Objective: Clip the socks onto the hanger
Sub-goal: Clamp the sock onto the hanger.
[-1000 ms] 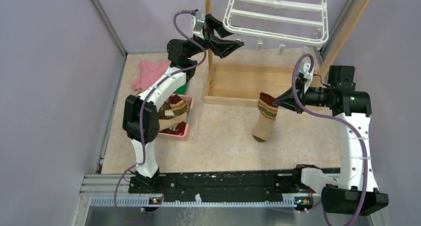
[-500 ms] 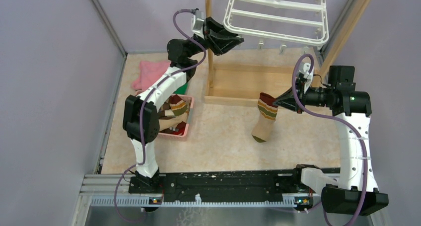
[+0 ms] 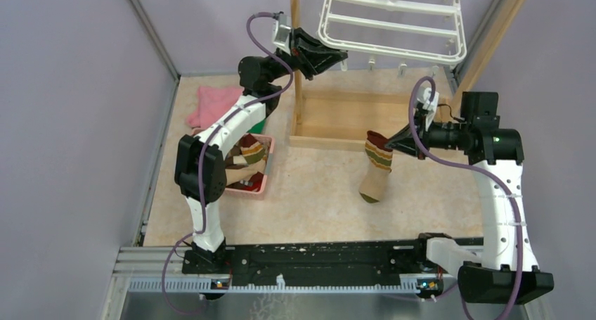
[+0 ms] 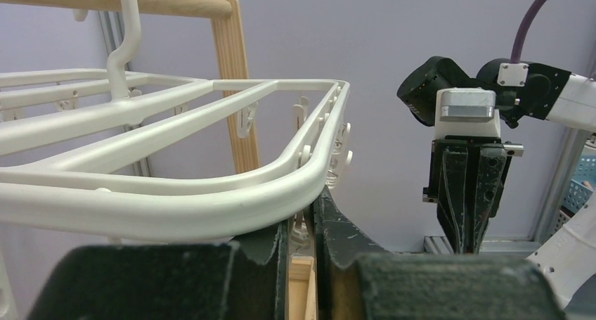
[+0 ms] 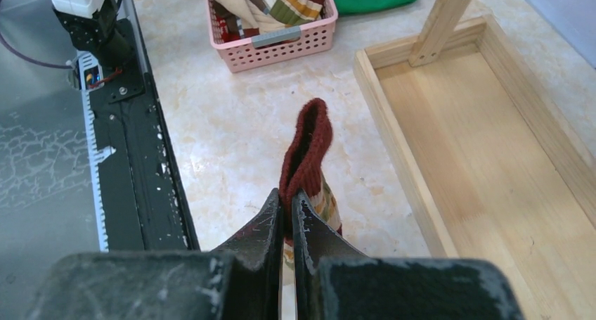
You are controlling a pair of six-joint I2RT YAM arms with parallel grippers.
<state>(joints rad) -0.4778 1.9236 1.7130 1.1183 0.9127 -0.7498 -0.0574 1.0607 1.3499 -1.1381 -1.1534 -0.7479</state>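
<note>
Room looked tight at upper centre: my left gripper (image 3: 339, 56) sat pinched narrow on a small white clip (image 4: 300, 228) under the rounded corner of the slatted plastic hanger (image 3: 393, 26), just beside the wooden post (image 3: 296, 67). Mid-frame, my right gripper (image 3: 389, 143) clamped the ribbed red cuff of a soft striped sock (image 3: 374, 174), which hung over open marbled table (image 3: 316, 200).

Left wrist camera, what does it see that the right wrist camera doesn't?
Only the left wrist view shows the white hanger and its little clips. Only the right wrist view shows the sock pinched in the right fingers, plus the pink basket. Both show the wooden frame.
</note>
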